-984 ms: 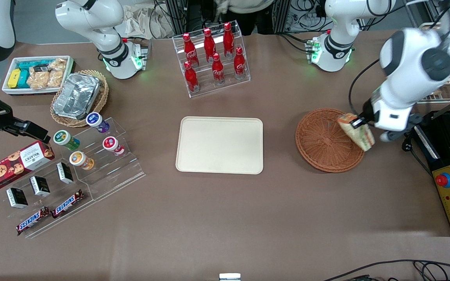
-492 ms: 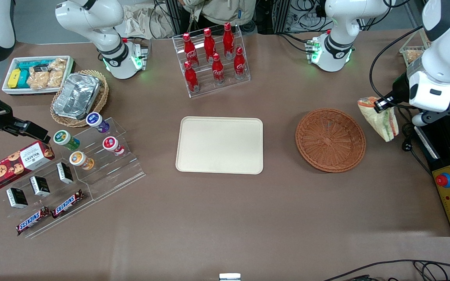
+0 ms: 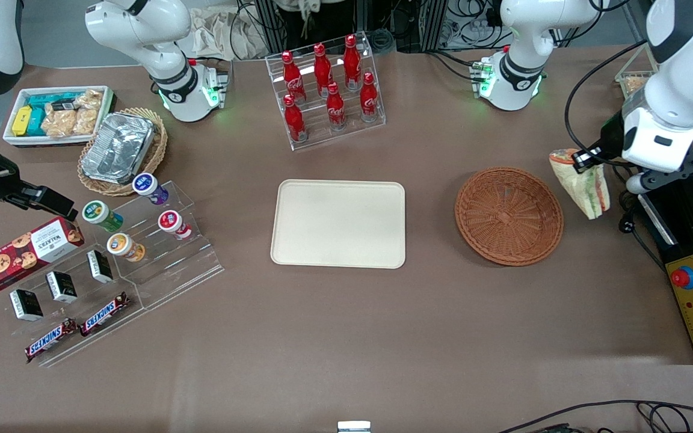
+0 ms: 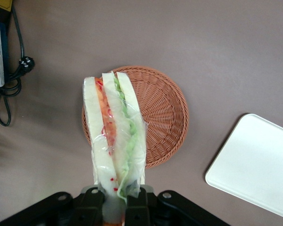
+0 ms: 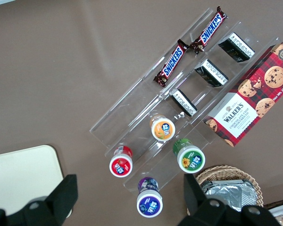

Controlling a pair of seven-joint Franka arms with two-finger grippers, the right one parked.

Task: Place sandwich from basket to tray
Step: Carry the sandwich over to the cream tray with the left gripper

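The sandwich (image 4: 114, 136) looks light, soft and film-wrapped, likely slippery; the gripper (image 4: 117, 200), raised beside the basket (image 3: 508, 215), pinches its narrow end. A gentle squeeze should suffice.

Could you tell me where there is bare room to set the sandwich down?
The gripper holds the sandwich in the air beside the basket, toward the working arm's end. The tray is bare, bordered by the basket and the acrylic snack steps. Bare table lies nearer the front camera. The steps are crowded.
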